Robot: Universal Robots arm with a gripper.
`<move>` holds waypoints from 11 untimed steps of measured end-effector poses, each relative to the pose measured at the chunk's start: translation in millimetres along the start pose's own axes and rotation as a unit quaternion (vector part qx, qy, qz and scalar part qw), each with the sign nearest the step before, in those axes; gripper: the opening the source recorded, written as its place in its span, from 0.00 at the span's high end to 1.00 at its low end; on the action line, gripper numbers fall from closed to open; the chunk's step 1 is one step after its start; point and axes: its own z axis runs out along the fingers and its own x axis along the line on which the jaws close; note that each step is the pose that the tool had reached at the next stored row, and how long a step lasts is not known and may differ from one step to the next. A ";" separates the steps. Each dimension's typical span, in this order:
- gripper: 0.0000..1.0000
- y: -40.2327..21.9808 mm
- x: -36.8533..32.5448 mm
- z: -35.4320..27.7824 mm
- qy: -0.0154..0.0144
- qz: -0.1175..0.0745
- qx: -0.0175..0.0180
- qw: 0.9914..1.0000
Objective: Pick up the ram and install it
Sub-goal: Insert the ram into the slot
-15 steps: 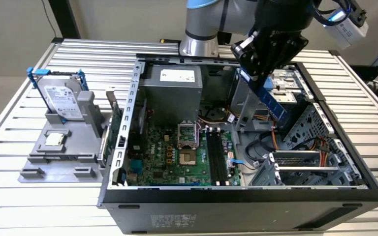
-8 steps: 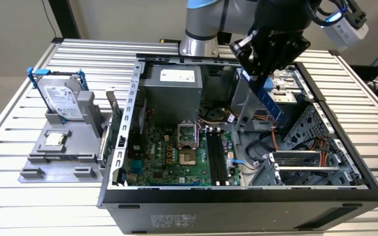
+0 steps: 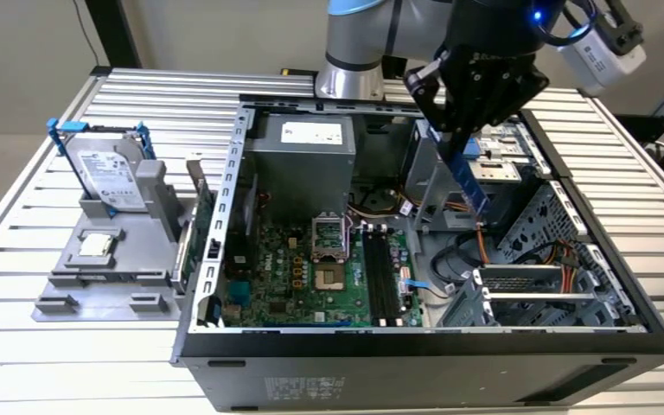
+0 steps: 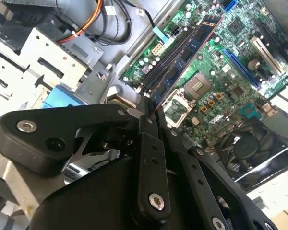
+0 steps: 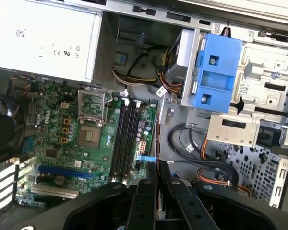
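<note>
My gripper (image 3: 456,143) hangs over the open computer case (image 3: 424,341), shut on the ram (image 3: 469,180). The ram is a narrow blue board with dark chips; it points down from the fingers, well above the motherboard. In the second wrist view the ram (image 4: 185,56) runs out from the gripper (image 4: 148,111) over the black memory slots (image 4: 159,67). The first wrist view shows the ram (image 5: 156,139) edge-on as a thin line ahead of the gripper (image 5: 157,168), off to one side of the memory slots (image 5: 125,141). In the exterior view the slots (image 3: 380,275) lie below the ram, towards that view's left.
Inside the case are a grey power supply (image 3: 303,147), the CPU socket (image 3: 332,277), loose cables (image 5: 192,143) and a blue drive caddy (image 5: 216,72). On the exterior view's left, a grey fixture (image 3: 101,290) holds a hard drive in a blue frame (image 3: 113,177) and a small chip (image 3: 96,245).
</note>
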 end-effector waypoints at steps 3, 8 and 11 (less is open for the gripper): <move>1.00 -0.1 0.0 0.0 0.000 0.018 0.001 1.000; 1.00 -0.4 0.1 0.0 0.000 0.048 0.002 0.999; 1.00 -0.6 0.1 0.0 0.000 0.064 0.002 0.998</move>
